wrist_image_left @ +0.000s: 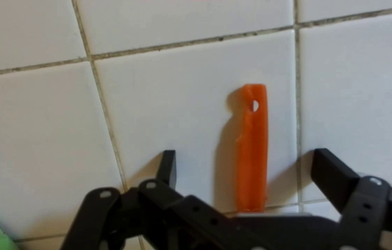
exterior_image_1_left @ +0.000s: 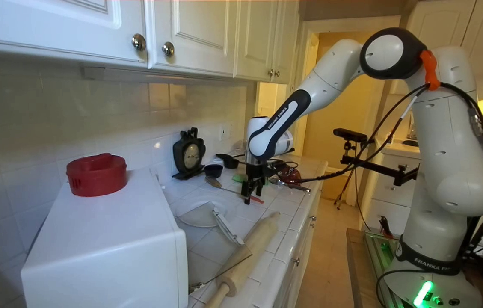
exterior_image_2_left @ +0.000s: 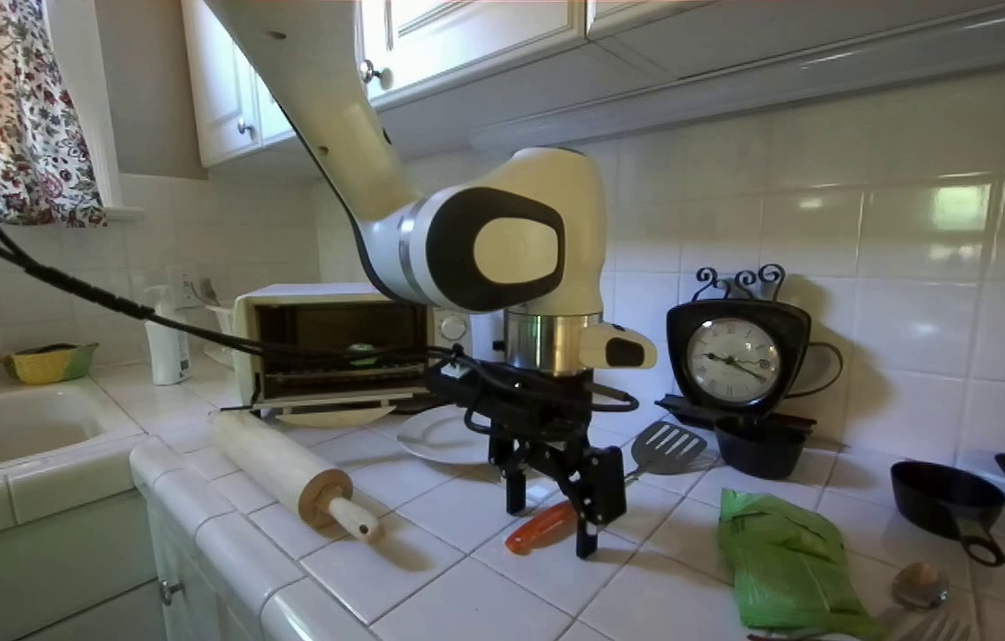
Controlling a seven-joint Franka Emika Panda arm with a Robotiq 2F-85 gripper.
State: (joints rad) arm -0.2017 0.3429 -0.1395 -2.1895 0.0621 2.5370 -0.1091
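Orange-handled slotted spatula (wrist_image_left: 253, 149) is what we find directly beneath the black two-fingered gripper (exterior_image_2_left: 551, 530), lying on the white tiled countertop (exterior_image_2_left: 484, 601). Through the wrist view we see its orange handle (wrist_image_left: 255, 135) between the two spread fingers (wrist_image_left: 333, 173), with tile showing on both sides, so neither finger touches it. The handle sits slightly nearer the finger at the right of that view, and its end, pierced by a small hole, pokes out beyond the tips. The jaws stand wide apart, and we see nothing gripped. The tips reach down close to the tiles; whether they meet them, we cannot tell.

In an exterior view we see the handle's end pointing toward the side where the pale wooden rolling pin (exterior_image_2_left: 284, 463) lies, while the dark grey slotted blade (exterior_image_2_left: 669, 447) lies past the gripper, near a small black cup (exterior_image_2_left: 760, 450) and the black cup-shaped clock (exterior_image_2_left: 738, 356) standing in front of the tiled wall (exterior_image_2_left: 911, 329). A crumpled bright green packet (exterior_image_2_left: 782, 561) lies near the gripper, and its corner shows at the lower left of the wrist view. We see a shiny metal spoon (exterior_image_2_left: 919, 586) lying just beside the packet. A round white plate (exterior_image_2_left: 449, 436) lies on the counter between the gripper and the boxy white toaster oven (exterior_image_1_left: 113, 214), and we see a round red plastic piece (exterior_image_1_left: 96, 175) resting on the oven's top.
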